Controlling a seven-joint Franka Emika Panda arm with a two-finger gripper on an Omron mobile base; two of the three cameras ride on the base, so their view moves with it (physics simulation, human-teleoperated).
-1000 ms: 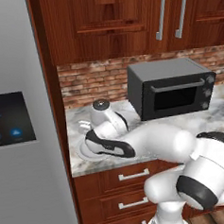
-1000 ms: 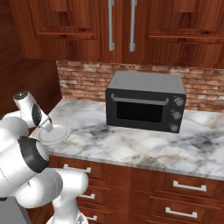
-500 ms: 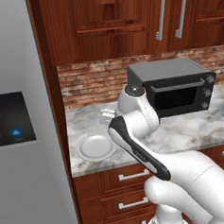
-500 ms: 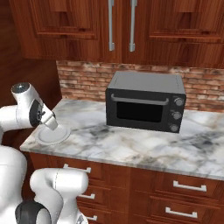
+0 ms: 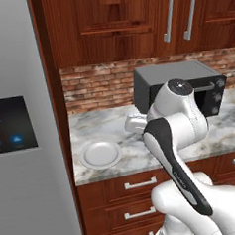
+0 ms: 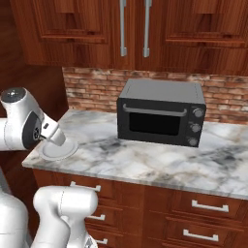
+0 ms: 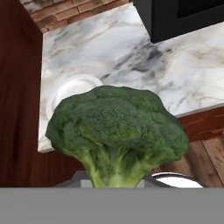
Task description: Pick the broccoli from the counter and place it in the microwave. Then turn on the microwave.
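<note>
The dark-green broccoli floret with a paler stem [image 7: 117,131] was seen in the hand view close before the camera, its stem running down between the fingers of the two-finger gripper [image 7: 114,183], which pinched it. It was held in the air above the front edge of the white-grey marbled stone counter [image 7: 131,52]. A round white plate [image 5: 100,154] lay on the counter near its left end. A dark grey toaster-oven box with round knobs [image 6: 161,112] stood further right against the red brick wall [image 6: 92,89].
</note>
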